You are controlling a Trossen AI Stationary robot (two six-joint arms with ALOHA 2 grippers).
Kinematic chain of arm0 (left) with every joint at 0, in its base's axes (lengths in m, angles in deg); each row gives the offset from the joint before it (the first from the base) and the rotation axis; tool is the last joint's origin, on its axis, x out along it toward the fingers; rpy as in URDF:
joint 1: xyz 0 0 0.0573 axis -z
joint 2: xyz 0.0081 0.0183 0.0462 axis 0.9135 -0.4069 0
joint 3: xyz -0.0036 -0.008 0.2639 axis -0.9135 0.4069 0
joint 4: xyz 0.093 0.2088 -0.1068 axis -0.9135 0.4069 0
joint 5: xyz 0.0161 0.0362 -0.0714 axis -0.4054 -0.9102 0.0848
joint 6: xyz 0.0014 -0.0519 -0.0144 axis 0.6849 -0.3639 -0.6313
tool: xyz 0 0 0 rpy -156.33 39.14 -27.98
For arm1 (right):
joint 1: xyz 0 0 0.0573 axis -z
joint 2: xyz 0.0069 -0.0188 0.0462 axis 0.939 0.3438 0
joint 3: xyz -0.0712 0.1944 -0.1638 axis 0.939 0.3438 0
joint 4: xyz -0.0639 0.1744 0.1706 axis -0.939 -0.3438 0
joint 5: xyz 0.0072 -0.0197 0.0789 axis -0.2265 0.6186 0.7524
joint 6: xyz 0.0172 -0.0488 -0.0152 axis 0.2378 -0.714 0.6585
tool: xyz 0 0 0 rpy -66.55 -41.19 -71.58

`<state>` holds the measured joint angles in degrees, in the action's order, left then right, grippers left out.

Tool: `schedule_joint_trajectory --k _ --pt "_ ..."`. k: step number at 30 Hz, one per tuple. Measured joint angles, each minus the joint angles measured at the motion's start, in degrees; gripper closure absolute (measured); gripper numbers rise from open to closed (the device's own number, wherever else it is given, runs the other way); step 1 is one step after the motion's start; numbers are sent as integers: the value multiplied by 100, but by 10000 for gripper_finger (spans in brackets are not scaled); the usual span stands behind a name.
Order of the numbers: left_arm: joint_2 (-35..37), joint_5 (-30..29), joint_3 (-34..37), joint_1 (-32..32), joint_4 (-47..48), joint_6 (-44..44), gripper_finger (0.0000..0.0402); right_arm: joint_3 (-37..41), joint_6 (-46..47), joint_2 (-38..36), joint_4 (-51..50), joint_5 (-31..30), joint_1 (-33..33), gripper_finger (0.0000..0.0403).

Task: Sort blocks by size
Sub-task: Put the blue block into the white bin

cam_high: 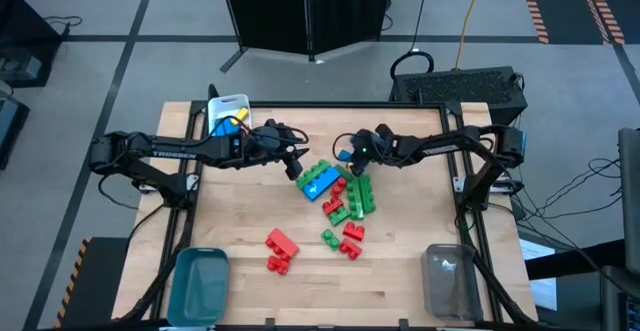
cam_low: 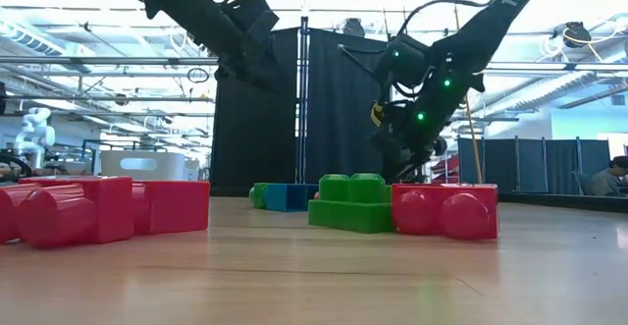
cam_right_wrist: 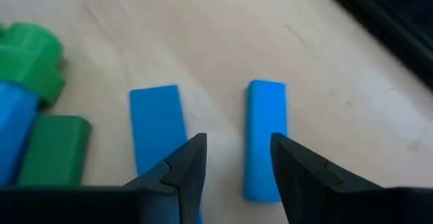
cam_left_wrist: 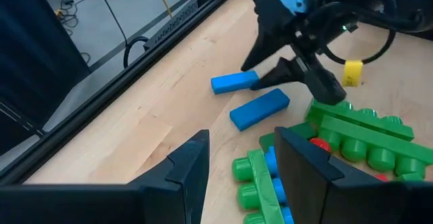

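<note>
Pale wooden tabletop (cam_high: 240,221) fills the frame's centre on grey floor; blocks (cam_high: 340,196) cluster right of middle; left gripper (cam_high: 297,161) and right gripper (cam_high: 345,156) both hover, fingers apart.

The wooden table (cam_high: 240,221) carries scattered blocks (cam_high: 345,199) and 3 bins (cam_high: 199,283).

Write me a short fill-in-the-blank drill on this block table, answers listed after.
1. The right end effector hovers open over two flat ____ bars.
2. The bin at the table's near left corner is ____ in colour.
3. The two blocks lying apart from the pile, nearest the teal bin, are ____.
4. The left end effector holds ____.

Answers: blue; teal; red; nothing
</note>
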<state>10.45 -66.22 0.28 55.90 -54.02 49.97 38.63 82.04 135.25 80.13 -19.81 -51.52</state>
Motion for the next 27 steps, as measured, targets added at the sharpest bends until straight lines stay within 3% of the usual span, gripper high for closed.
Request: schedule_joint_trajectory --k 9,22,27 --pt "0 0 0 0 14 50 246 24 -158 -17 -9 -24 303 244" --pt "0 -38 0 0 130 9 246 96 -132 264 -26 33 484 125" --pt "-2 -44 0 0 241 16 246 87 -20 457 116 127 492 124"
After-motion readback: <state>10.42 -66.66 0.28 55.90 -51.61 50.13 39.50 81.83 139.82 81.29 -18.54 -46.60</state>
